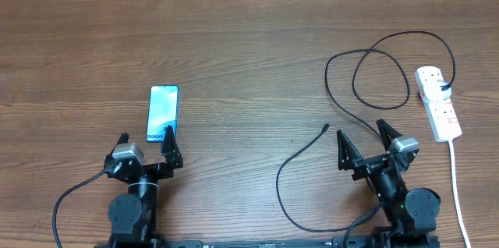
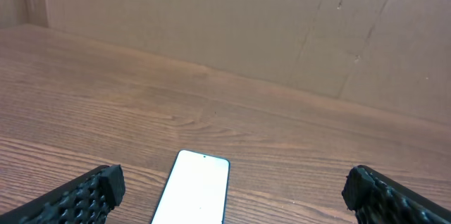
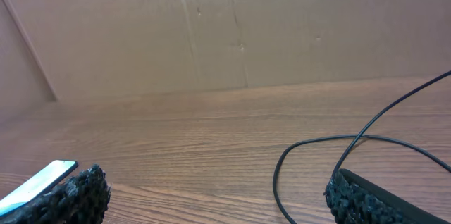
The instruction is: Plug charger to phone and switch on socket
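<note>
Soft, even light, faint shadows — phone (image 2: 192, 189) screen blown out white.

One phone (image 1: 163, 112), one charger (image 1: 327, 76), one socket (image 1: 438, 104), one white cord (image 1: 456, 178), one wooden table (image 1: 234, 45)

You have the phone (image 1: 163, 113) flat, screen lit, left of centre. The charger (image 1: 324, 129) loops at right, tip free. The white socket (image 1: 438, 104) lies far right.
</note>
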